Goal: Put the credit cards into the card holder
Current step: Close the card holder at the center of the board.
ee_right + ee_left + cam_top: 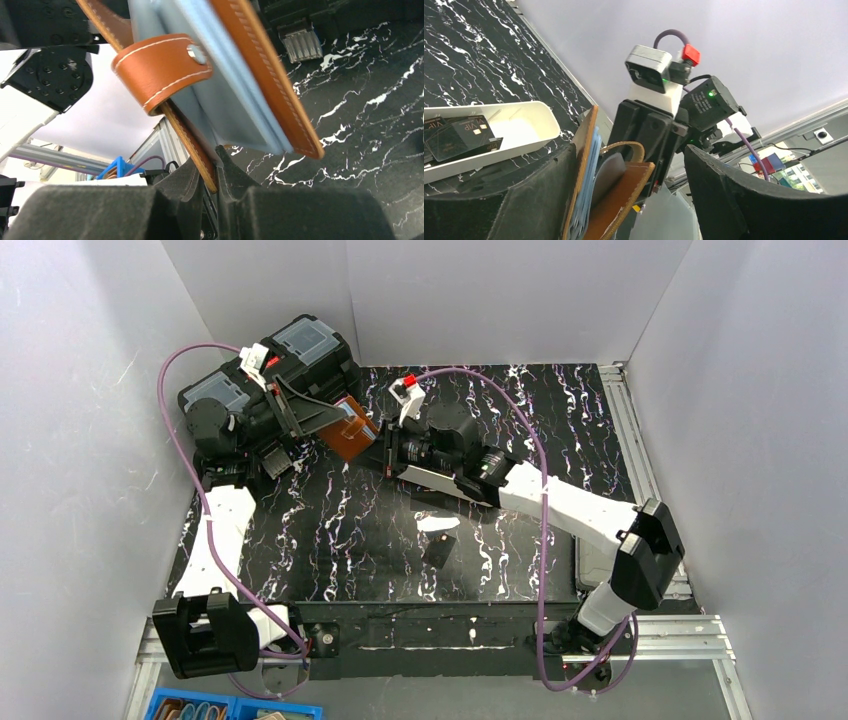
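The right fingers (176, 196) pinch the card holder (235, 85).

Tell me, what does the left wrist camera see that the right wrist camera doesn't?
Only the left wrist view shows the white tray holding dark VIP credit cards. Only the right wrist view shows the strap's metal snap and the right end effector closed on the leather edge. Both show the brown card holder and the black marbled table.
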Available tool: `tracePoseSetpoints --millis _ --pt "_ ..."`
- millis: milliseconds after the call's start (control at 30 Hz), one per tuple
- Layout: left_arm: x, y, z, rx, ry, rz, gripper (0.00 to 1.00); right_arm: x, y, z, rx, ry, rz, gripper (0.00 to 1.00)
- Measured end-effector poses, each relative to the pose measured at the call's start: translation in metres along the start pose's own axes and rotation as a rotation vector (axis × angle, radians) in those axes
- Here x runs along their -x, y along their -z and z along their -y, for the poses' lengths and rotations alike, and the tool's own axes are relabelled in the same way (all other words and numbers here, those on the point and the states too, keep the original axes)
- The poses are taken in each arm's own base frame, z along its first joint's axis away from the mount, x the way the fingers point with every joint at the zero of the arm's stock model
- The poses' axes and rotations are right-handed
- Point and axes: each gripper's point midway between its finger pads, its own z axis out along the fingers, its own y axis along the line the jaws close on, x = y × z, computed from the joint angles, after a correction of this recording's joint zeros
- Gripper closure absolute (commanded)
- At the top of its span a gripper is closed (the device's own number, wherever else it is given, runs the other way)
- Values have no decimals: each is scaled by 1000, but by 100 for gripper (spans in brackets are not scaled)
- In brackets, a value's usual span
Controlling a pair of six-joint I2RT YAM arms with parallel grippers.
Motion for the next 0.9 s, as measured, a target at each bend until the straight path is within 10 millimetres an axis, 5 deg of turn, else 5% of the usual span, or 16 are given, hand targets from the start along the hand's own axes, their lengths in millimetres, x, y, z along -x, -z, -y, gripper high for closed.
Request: tracePoseSetpoints --millis 400,900 --pt "-6 2 20 -47 -36 -34 28 9 17 24 -30 -124 68 84" --pt "-20 -1 31 -101 -118 -95 38 35 26 26 55 -254 166 84"
